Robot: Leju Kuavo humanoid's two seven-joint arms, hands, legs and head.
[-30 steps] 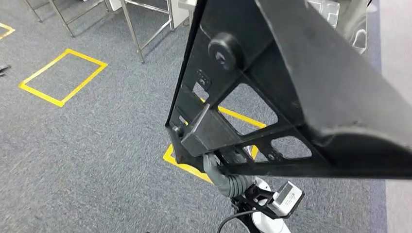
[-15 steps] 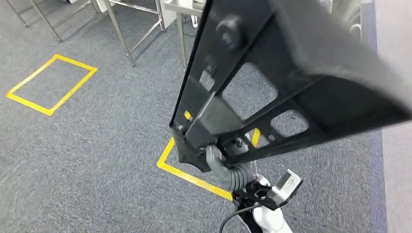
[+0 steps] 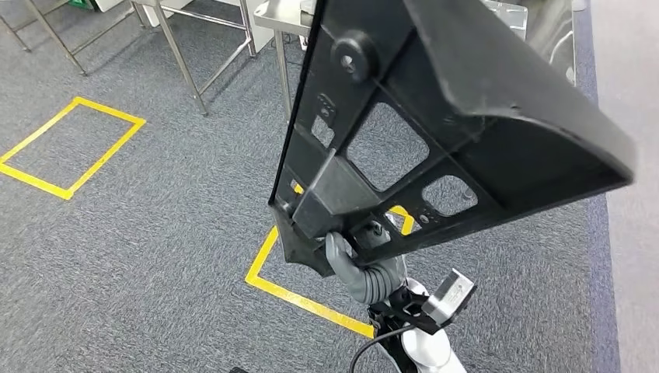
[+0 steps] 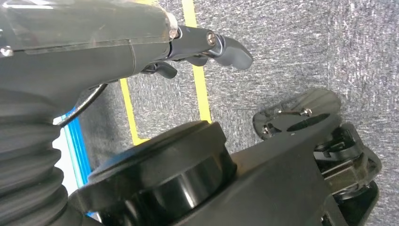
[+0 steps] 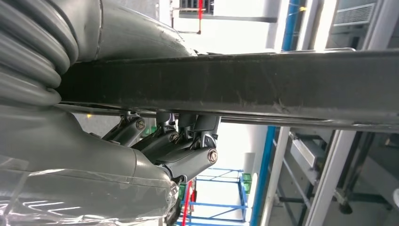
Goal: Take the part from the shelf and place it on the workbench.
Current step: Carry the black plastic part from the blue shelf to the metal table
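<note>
Fingers (image 5: 188,141) of the right hand (image 3: 353,260) are clamping the black part (image 3: 435,132) by its lower edge, carrying it high above the carpet, while the left hand (image 4: 141,42) is hanging empty, fingers apart.

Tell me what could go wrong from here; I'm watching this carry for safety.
The big black part fills much of the head view, so the robot may misjudge the metal table legs ahead. The right hand grips only its lower corner, so the long panel could swing or slip. The left hand hangs free, giving no support.
</note>
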